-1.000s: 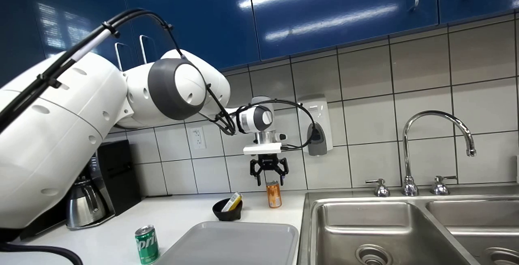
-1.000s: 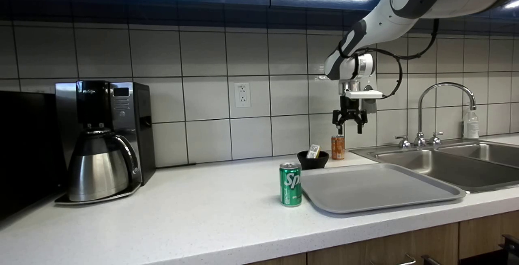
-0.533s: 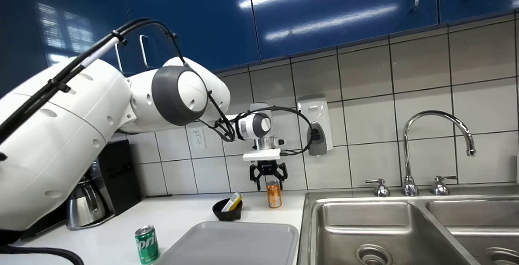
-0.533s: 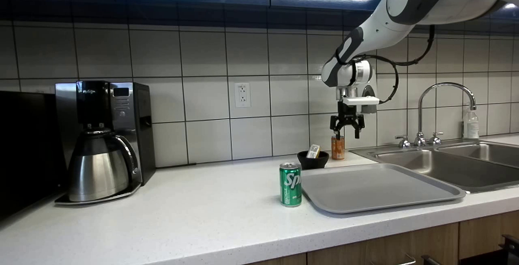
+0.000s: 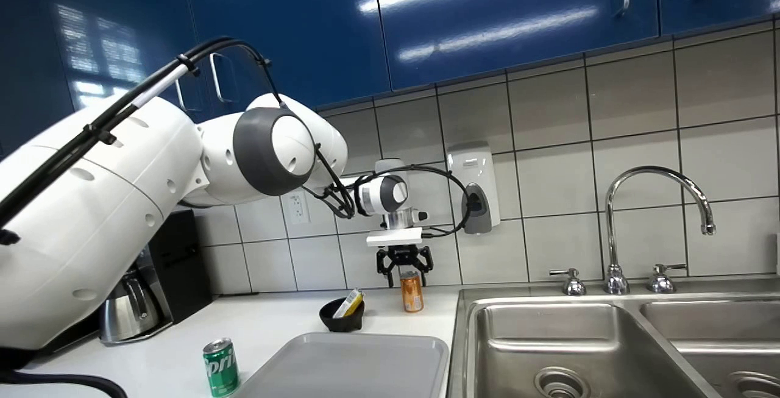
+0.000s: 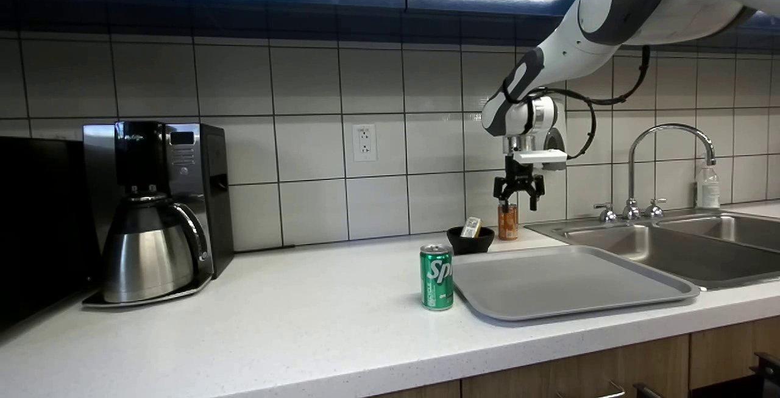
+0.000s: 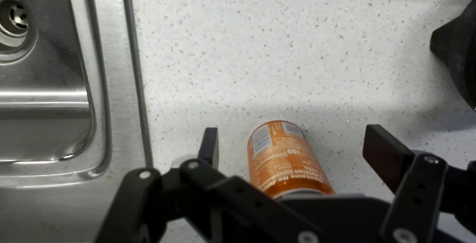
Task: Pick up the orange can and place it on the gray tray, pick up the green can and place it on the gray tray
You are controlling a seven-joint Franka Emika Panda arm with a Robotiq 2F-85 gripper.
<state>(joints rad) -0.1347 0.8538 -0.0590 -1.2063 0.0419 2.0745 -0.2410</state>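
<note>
The orange can (image 5: 412, 294) stands upright on the counter near the sink; it also shows in an exterior view (image 6: 508, 223). In the wrist view the orange can (image 7: 284, 155) lies between the two fingers, nearer the left finger, with clear gaps on both sides. My gripper (image 7: 292, 138) is open and holds nothing. In both exterior views the gripper (image 5: 406, 280) (image 6: 520, 208) points down, its fingertips at about the can's top. The green can (image 6: 436, 279) stands upright beside the left edge of the gray tray (image 6: 573, 282); both also show in an exterior view (image 5: 221, 369) (image 5: 359, 364).
A black bowl (image 5: 342, 320) with a yellow-and-white packet stands close to the orange can. The steel sink (image 5: 548, 331) with its faucet (image 5: 614, 233) is on the can's other side. A tiled wall with a soap dispenser (image 5: 476, 188) is behind. A coffee maker (image 6: 158, 215) stands further left.
The arm and gripper have moved down a little, and slightly left in an exterior view. The gripper stays open. The cans and the tray have not moved.
</note>
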